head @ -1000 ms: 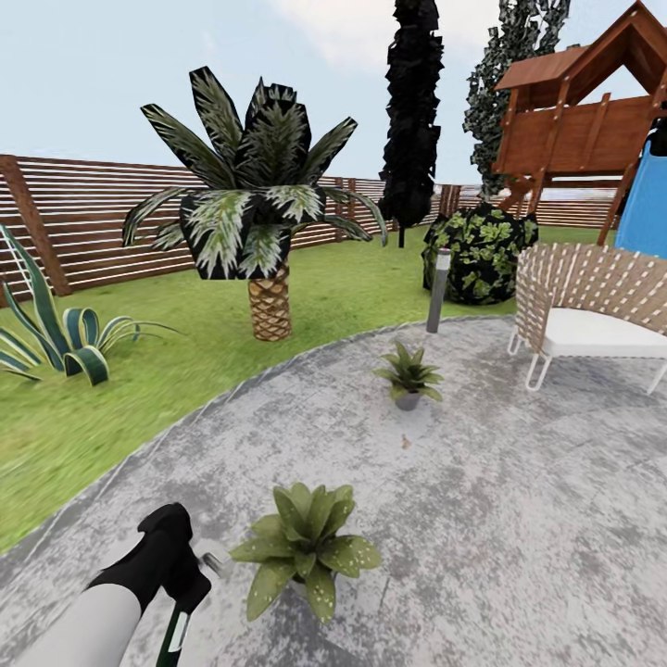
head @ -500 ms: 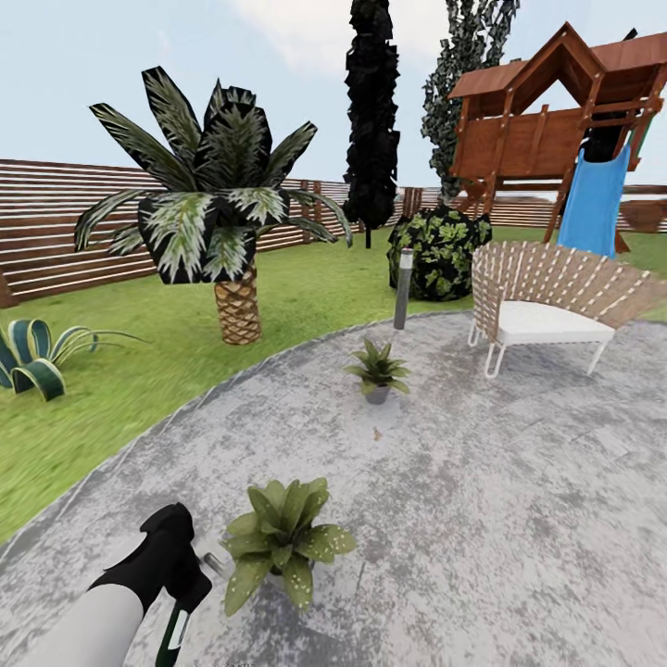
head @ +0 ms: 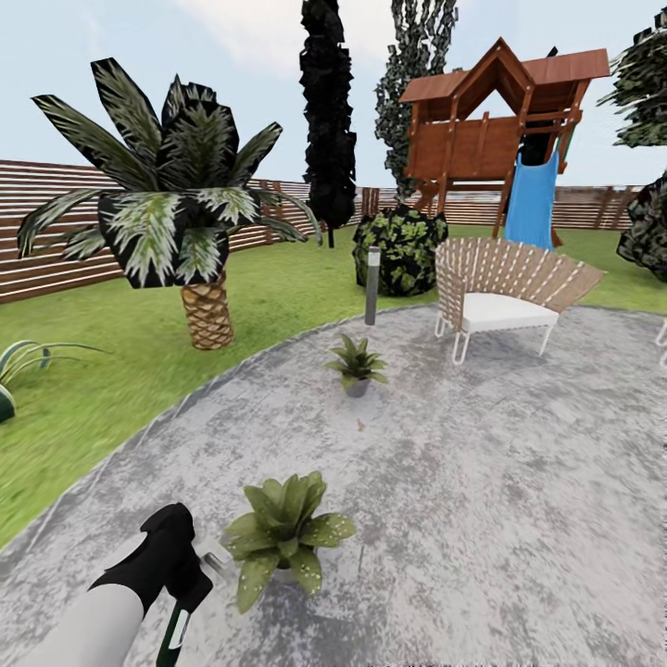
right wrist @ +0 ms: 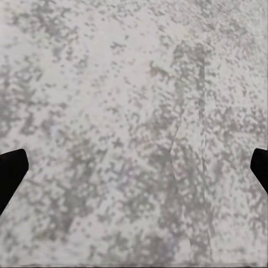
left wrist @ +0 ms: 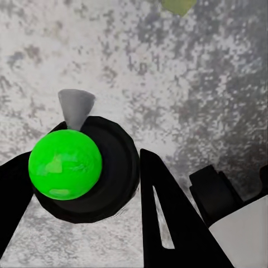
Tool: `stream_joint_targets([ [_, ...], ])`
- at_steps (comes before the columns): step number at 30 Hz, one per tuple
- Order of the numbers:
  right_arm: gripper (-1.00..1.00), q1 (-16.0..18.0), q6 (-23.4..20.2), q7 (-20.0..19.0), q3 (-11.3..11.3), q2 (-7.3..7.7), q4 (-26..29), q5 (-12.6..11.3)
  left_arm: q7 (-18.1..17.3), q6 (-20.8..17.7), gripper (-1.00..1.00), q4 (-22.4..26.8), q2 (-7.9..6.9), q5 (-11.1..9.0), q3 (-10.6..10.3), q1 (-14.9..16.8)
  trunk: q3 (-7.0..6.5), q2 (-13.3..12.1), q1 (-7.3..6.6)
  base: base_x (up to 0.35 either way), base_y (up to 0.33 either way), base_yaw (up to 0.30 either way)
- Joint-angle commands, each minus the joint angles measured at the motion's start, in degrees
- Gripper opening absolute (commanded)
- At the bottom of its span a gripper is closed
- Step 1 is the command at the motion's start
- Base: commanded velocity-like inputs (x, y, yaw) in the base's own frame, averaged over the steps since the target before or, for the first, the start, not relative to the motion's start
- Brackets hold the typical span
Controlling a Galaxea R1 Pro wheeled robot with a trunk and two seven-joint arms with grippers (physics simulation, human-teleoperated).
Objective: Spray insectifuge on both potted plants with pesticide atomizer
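My left gripper (head: 182,597) is low at the left of the head view, shut on the pesticide atomizer (head: 175,632), a dark green bottle with a white band. In the left wrist view the atomizer (left wrist: 84,167) shows its dark round top, a bright green knob and a grey nozzle, with the black fingers (left wrist: 162,206) on both sides. The nozzle points toward the near potted plant (head: 283,533), just right of the gripper on the stone patio (head: 482,500). The second potted plant (head: 355,361) stands farther back. My right gripper (right wrist: 134,167) is open over bare stone.
A palm (head: 185,213) and an agave (head: 14,361) stand on the lawn at the left. Behind the far plant are a short lamp post (head: 372,285), a dark bush (head: 400,248) and a wicker chair (head: 505,287). A wooden playhouse with a blue slide (head: 530,199) stands by the fence.
The head view has swung to the right, so palm, chair and playhouse sit further left in the picture. The left arm holds the atomizer in the same pose.
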State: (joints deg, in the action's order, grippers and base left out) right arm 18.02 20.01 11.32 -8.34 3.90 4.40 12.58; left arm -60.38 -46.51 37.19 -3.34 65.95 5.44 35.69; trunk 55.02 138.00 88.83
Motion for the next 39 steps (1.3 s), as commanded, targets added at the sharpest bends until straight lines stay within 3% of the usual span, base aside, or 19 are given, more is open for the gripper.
stream_joint_targets([
  [1,1.00,0.1,0.2,0.2,-0.4,-0.02,-0.1,0.6,-0.4,-0.2,-1.00,0.1,0.06,0.4,0.1,0.0,0.05,0.0,-0.01,0.000,0.337,-0.274],
  [7,1.00,0.1,0.2,0.2,-0.5,-0.02,-0.1,0.6,-0.4,-0.2,-1.00,0.1,0.10,0.3,0.1,0.0,0.05,0.0,-0.01,-0.114,0.279,-0.255],
  [19,1.00,0.1,0.2,0.2,-0.5,-0.04,0.0,0.6,-0.4,-0.2,-1.00,0.2,0.18,0.3,0.2,0.0,0.05,0.0,-0.01,0.054,0.306,-0.030],
  [31,1.00,0.1,0.2,0.2,-0.5,-0.04,0.0,0.6,-0.3,-0.2,-1.00,0.1,0.18,0.3,0.2,0.0,0.05,0.0,-0.01,0.036,0.297,-0.279],
  [39,1.00,0.1,0.2,0.2,-0.5,-0.04,0.0,0.5,-0.3,-0.2,-1.00,0.2,0.09,0.3,0.2,0.0,0.05,0.0,-0.01,0.000,0.030,-0.298],
])
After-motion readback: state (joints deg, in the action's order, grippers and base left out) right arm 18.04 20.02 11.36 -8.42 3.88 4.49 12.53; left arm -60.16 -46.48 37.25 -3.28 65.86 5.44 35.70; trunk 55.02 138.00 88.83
